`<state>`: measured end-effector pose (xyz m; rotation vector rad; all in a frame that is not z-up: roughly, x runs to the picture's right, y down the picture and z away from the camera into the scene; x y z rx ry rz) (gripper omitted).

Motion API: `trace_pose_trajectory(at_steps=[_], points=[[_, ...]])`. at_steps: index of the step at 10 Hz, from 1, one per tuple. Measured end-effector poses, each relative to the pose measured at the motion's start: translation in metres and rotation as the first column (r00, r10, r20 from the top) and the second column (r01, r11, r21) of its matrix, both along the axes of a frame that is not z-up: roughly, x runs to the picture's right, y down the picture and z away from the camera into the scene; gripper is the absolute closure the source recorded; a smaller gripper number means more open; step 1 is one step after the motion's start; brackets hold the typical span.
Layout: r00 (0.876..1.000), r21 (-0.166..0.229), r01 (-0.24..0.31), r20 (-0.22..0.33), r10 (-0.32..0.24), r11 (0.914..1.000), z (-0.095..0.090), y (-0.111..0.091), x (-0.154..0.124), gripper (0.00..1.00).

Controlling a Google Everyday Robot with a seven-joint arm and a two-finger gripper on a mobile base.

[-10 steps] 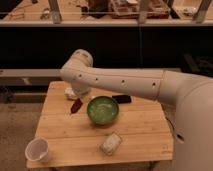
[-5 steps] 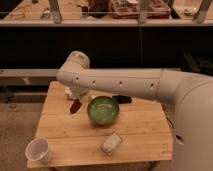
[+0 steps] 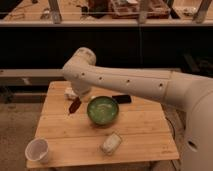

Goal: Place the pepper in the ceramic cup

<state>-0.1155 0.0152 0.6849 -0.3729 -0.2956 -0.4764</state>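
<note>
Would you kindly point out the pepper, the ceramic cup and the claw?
pepper (image 3: 75, 105), camera view, middle of its red body.
ceramic cup (image 3: 38, 150), camera view, its rim.
claw (image 3: 76, 99), camera view, above the pepper.

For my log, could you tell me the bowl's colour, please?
Green, clearest in the camera view: bowl, right of the gripper holding the pepper.
</note>
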Motion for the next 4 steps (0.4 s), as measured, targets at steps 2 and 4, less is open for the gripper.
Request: trace_pose_trajectory(at_steps=[2, 4], points=[[0.996, -0.006, 0.038, 0.076, -0.037, 0.9993, -0.038, -0.008, -0.010, 0.82], [0.963, -0.039, 0.095, 0.256, -0.082, 0.9947, -0.089, -0.010, -0.023, 0.82]])
